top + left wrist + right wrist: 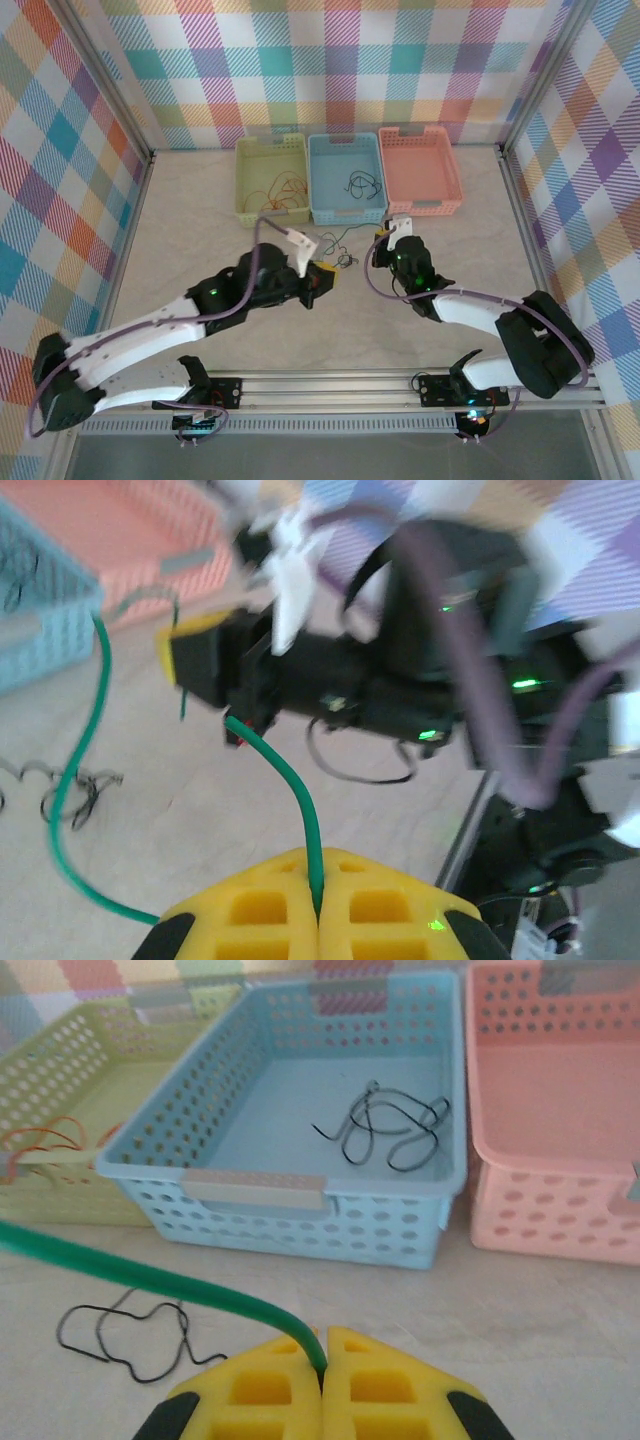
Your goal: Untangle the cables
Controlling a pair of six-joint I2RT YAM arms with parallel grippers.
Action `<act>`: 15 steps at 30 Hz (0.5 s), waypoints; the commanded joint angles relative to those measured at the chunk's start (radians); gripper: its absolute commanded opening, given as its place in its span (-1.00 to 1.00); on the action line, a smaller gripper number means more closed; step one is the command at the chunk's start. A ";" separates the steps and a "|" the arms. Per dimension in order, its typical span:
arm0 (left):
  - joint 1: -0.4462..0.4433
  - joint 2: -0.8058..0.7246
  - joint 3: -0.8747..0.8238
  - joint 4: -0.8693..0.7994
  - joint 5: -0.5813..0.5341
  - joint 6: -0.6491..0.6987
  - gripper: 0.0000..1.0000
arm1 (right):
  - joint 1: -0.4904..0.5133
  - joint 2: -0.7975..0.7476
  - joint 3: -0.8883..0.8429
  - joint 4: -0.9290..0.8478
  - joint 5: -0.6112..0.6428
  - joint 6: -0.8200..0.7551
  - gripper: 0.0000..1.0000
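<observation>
A green cable [296, 790] runs between both grippers above the table. My left gripper [319, 905] is shut on one end of it, and its yellow jaws [326, 274] sit in front of the baskets. My right gripper [323, 1364] is shut on the same green cable [170, 1280], which stretches away to the left. The right gripper's yellow tip [192, 656] faces the left wrist camera. A slack stretch of green cable [66, 780] loops down to the table. A thin black cable [130, 1335] lies loose on the table.
Three baskets stand in a row at the back. The green-yellow basket [247, 180] holds orange cables [40, 1140]. The blue basket [320, 212] holds a black cable [390, 1125]. The pink basket [455, 180] is at the right. Checked walls close in the sides.
</observation>
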 commanded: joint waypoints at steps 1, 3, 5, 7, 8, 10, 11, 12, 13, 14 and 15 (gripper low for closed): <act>-0.005 -0.133 -0.054 0.085 0.025 0.076 -1.00 | -0.021 0.029 0.037 -0.067 -0.019 0.074 -1.00; -0.005 -0.208 -0.071 0.094 0.030 0.082 -1.00 | -0.037 0.042 0.048 -0.096 -0.024 0.098 -1.00; -0.006 -0.263 -0.080 0.101 0.035 0.081 -1.00 | -0.054 0.051 0.051 -0.112 -0.036 0.123 -1.00; -0.005 -0.311 -0.083 0.105 0.028 0.075 -1.00 | -0.077 0.060 0.051 -0.126 -0.055 0.153 -1.00; -0.005 -0.339 -0.091 0.118 0.022 0.069 -1.00 | -0.083 0.062 0.053 -0.130 -0.062 0.162 -1.00; -0.006 -0.387 -0.112 0.149 -0.011 0.047 -1.00 | -0.094 0.070 0.054 -0.138 -0.073 0.180 -1.00; -0.005 -0.406 -0.119 0.159 -0.032 0.038 -1.00 | -0.099 0.074 0.055 -0.141 -0.078 0.187 -1.00; -0.006 -0.423 -0.120 0.164 -0.045 0.035 -1.00 | -0.103 0.077 0.057 -0.146 -0.082 0.194 -1.00; -0.005 -0.433 -0.120 0.168 -0.054 0.036 -1.00 | -0.106 0.079 0.058 -0.148 -0.085 0.199 -1.00; -0.005 -0.444 -0.120 0.175 -0.064 0.035 -1.00 | -0.112 0.081 0.057 -0.150 -0.089 0.204 -1.00; -0.005 -0.451 -0.119 0.181 -0.077 0.036 -1.00 | -0.112 0.083 0.059 -0.152 -0.091 0.209 -1.00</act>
